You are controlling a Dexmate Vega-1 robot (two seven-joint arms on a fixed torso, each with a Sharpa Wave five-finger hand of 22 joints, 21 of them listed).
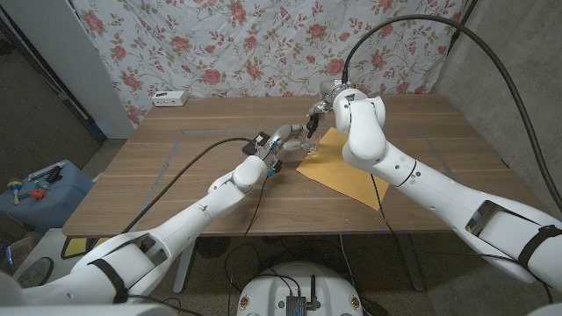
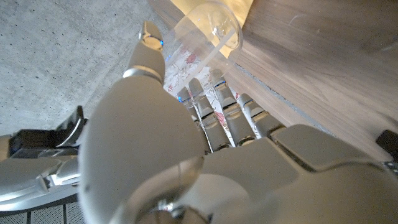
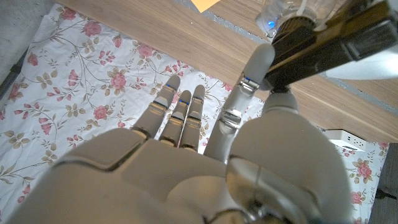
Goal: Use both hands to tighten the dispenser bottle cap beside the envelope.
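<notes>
Wooden tabletop (image 1: 176, 175) w/ taped rectangle outline, floral cloth (image 1: 219, 44) hung behind it. A white power strip (image 1: 170, 98) sits at the far left edge.

Right arm (image 1: 421, 180) comes in from the bottom right corner, bulky forearm over the envelope's far side. Left arm (image 1: 193, 215) reaches from bottom left toward tabletop centre, black cable running along it.

Envelope (image 1: 338, 171): tan, flat on the tabletop, right of centre, partly under the right arm.

Left hand (image 1: 283, 143) is at the envelope's near-left edge; left wrist view shows its fingers (image 2: 214, 99) wrapped round a clear bottle (image 2: 208, 34), so it's clamped on the bottle body. Bottle is held up above the tabletop just beside the envelope, mostly hidden in head view.

Right hand (image 1: 323, 105) hangs above and just behind the left hand. Right wrist view: fingers (image 3: 180, 112) extended and slightly apart, holding a black object between thumb and index finger. Cap too hidden to make out; can't tell if the right hand touches it.
</notes>
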